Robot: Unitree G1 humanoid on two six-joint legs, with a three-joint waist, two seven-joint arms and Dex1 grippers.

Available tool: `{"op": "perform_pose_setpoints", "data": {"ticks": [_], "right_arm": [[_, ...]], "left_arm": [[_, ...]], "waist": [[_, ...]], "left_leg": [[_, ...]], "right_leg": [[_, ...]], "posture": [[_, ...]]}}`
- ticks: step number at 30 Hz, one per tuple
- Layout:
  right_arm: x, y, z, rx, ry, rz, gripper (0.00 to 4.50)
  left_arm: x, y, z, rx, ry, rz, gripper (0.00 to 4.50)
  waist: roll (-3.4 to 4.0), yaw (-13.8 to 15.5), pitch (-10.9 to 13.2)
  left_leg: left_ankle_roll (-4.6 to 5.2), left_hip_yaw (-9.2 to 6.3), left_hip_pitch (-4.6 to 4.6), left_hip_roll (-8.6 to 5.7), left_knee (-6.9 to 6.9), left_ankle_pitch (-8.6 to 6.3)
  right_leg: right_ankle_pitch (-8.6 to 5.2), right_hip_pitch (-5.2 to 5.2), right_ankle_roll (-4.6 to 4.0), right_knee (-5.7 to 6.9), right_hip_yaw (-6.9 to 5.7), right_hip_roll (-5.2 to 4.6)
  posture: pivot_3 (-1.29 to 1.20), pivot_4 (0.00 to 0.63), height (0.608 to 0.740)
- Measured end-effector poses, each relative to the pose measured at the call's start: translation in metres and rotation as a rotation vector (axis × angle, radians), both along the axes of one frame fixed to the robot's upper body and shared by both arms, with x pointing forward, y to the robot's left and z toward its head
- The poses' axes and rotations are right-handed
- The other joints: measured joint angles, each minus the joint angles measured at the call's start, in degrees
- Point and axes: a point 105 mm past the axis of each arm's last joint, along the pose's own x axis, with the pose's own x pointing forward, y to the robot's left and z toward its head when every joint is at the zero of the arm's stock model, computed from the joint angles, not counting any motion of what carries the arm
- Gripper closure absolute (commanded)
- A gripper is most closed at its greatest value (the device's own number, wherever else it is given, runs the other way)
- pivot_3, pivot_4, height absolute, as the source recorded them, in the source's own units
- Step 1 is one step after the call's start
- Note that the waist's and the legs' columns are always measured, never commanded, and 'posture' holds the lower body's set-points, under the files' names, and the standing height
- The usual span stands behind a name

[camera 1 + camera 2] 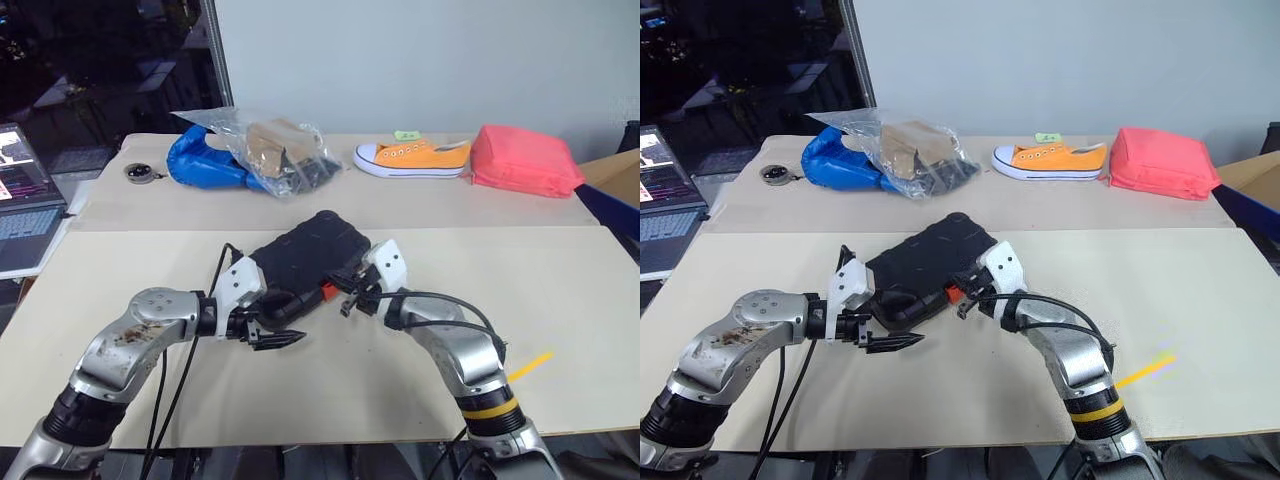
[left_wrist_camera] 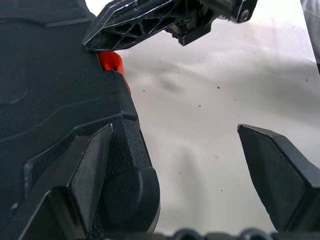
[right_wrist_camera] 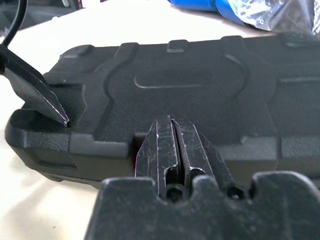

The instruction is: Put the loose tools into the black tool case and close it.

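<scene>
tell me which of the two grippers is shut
The right gripper: its two black fingers are pressed flat together, tips at the orange latch tab of the black tool case. The left gripper stands wide open at the case's corner.

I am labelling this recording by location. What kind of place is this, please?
Probably an indoor lab or test workspace, not a home. Plain beige tables stand against a bare wall, an open laptop sits at one side, and unrelated props are laid out: an orange sneaker, a pink pouch, a blue glove.
</scene>
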Motion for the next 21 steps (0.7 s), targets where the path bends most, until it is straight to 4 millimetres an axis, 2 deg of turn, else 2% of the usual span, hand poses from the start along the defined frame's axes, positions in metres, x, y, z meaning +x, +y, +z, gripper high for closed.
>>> {"op": "perform_pose_setpoints", "data": {"ticks": [4, 13, 21], "right_arm": [[-0.004, -0.002, -0.009, -0.034, 0.011, 0.01, 4.44], [-0.003, -0.001, -0.011, -0.054, -0.01, 0.01, 4.44], [-0.002, 0.008, -0.02, -0.157, -0.118, 0.038, 4.44]], "left_arm": [[0.001, 0.002, -0.001, 0.004, -0.001, 0.014, 0.2], [0.0, 0.002, -0.002, 0.001, -0.002, 0.023, 0.2], [0.002, 0.003, -0.004, 0.003, 0.001, 0.046, 0.2]], "waist": [[-0.02, -0.2, -0.1], [-0.02, -0.2, -0.2], [-0.05, -0.4, -0.3]], "left_leg": [[0.0, -0.01, 0.14, 0.03, -0.01, 0.0], [0.0, 0.0, 0.17, 0.05, -0.02, 0.0], [0.0, 0.0, 0.57, 0.09, -0.04, 0.0]], "right_leg": [[-0.01, 0.07, -0.01, 0.02, 0.07, 0.04], [-0.02, 0.07, -0.04, 0.01, 0.09, 0.07], [0.06, 0.22, -0.16, 0.04, 0.14, 0.11]], "posture": [[0.0, 0.15, 0.74], [0.0, 0.15, 0.74], [0.0, 0.15, 0.74]]}}
